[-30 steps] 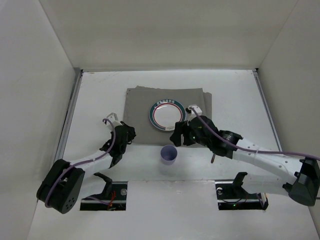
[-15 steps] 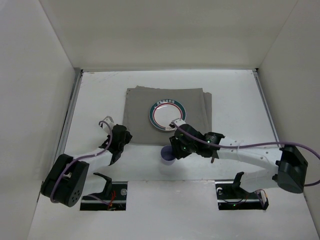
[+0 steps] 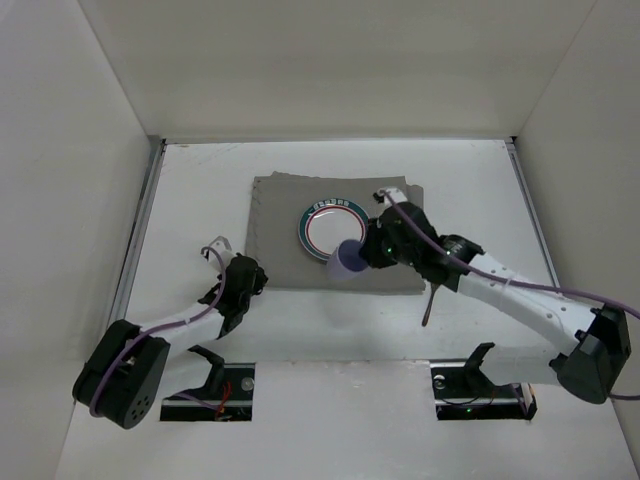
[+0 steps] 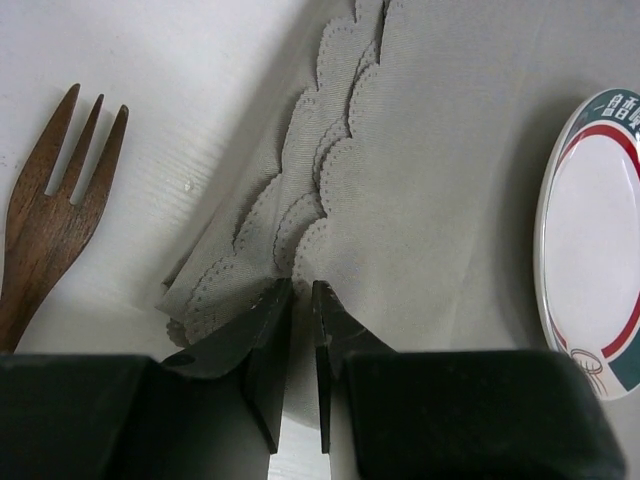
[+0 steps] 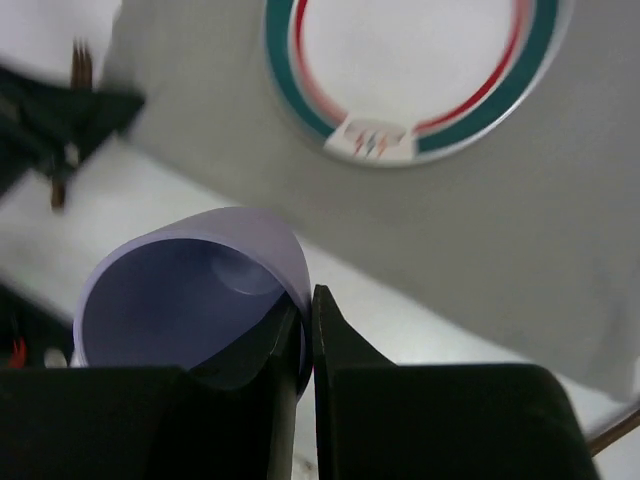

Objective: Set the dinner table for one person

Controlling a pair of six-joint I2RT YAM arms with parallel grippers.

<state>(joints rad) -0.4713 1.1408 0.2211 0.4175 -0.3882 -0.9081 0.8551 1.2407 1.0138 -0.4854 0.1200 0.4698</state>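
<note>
A grey scalloped mat (image 3: 280, 210) lies on the white dinner table (image 3: 200, 200), with a green-and-red-rimmed plate (image 3: 335, 228) on it. My right gripper (image 3: 362, 255) is shut on the wall of a lilac cup (image 3: 347, 262), holding it tilted above the mat's near edge beside the plate. From the right wrist, the cup (image 5: 190, 290) has one finger inside its rim and one outside, at the gripper (image 5: 305, 300). My left gripper (image 4: 297, 290) stands nearly closed, tips at the mat's (image 4: 430, 200) folded near-left corner. Whether cloth is pinched is unclear. A wooden fork (image 4: 45, 230) lies left of it.
A dark wooden utensil (image 3: 428, 308) lies on the table under my right arm, off the mat's near right corner. White walls enclose the table on three sides, with metal rails (image 3: 140, 230) along its side edges.
My right gripper reached the cup near the front edge, shut on its rim, and carried it up and back over the mat's near edge. The left arm barely shifted.
</note>
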